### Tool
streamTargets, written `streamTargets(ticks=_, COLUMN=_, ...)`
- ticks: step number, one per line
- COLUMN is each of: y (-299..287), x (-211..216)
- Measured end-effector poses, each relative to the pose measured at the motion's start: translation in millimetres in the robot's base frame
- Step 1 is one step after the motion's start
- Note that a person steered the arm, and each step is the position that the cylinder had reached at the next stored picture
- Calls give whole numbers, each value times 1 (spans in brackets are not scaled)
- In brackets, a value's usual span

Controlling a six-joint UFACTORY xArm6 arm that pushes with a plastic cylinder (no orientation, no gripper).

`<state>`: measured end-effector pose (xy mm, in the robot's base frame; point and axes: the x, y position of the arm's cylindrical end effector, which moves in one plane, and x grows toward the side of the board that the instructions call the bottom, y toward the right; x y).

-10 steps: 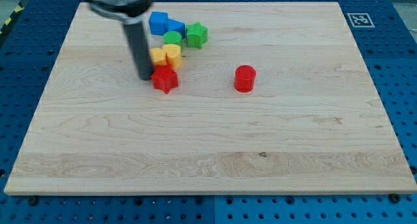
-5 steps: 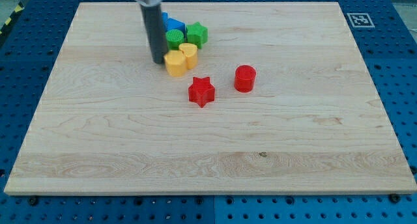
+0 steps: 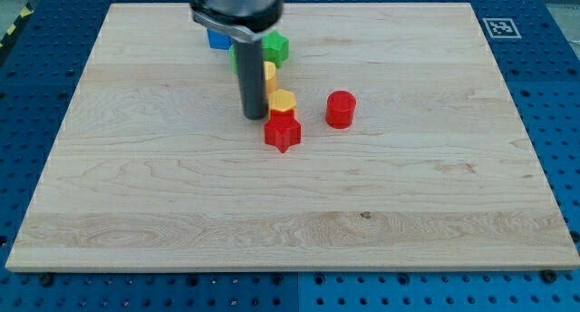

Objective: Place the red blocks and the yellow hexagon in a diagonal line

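At table (image 3: 136,212) centre-top | my tip (image 3: 253,117) at 9 o'clock of yellow hexagon (image 3: 282,101), touching red star (image 3: 282,131); red cylinder (image 3: 341,109) at 3 o'clock | no pincer fitted, state untellable | risk: off-centre push spins hexagon, scatters line.

My rod (image 3: 249,72) hides parts of the blue block (image 3: 217,39) and a yellow block (image 3: 268,73).

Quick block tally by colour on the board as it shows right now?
Red: 2, the red star and the red cylinder
Yellow: 2, the yellow hexagon and a yellow block partly behind the rod
Green: 2 showing, the green star and a green cylinder partly behind the rod
Blue: 1 showing, the blue block
Total: 7 visible
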<state>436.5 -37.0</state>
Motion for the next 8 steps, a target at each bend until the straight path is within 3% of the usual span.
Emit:
streamTargets(ticks=1, y=20, x=12)
streamTargets(ticks=3, y=-11, x=-61)
streamTargets(ticks=6, y=26, x=8)
streamTargets(ticks=7, y=7, x=-31)
streamTargets(ticks=8, y=16, x=-37)
